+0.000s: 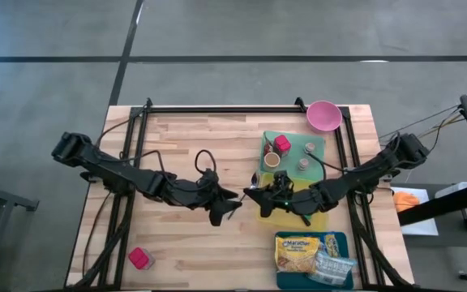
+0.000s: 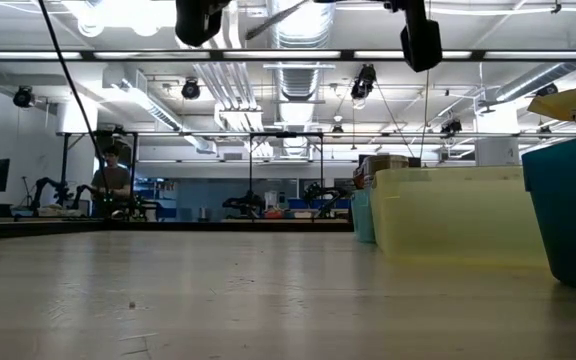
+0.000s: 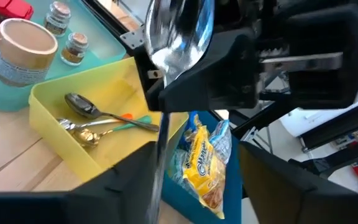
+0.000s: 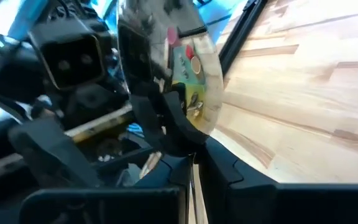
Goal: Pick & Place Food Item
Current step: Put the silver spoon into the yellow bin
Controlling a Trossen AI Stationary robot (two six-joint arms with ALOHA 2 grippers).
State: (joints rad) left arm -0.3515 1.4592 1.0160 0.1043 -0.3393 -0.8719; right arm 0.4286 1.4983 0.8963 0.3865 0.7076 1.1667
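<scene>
Our right gripper (image 1: 259, 195) is clamped shut on a metal spoon (image 3: 178, 34), pinching it low on the bowl where the handle begins, with the handle running down between the fingers. Our left gripper (image 1: 232, 199) sits just beside it, the two meeting over the middle of the table (image 1: 185, 138); its dark fingers (image 3: 126, 180) stand apart on either side of the handle and hold nothing that we can see.

We judge the spoon light and completely stiff, but its polished steel looks slippery, so a pinch on the curved bowl may let it swivel. The flat, narrow handle seems the safer place to take hold, squeezed across its width near the neck.

Just beside the right gripper is a yellow tray (image 3: 114, 93) already holding more spoons (image 3: 98, 115). Next to it, a green tray (image 1: 314, 139) carries a paper cup (image 3: 27, 50), small jars (image 3: 73, 46) and a red box (image 1: 282, 143). A blue tray (image 1: 343, 239) near the table's front edge holds a noodle packet (image 1: 298, 251). A pink bowl (image 1: 323, 114) stands at the far edge, and a small red block (image 1: 140, 258) lies well apart on the left.
</scene>
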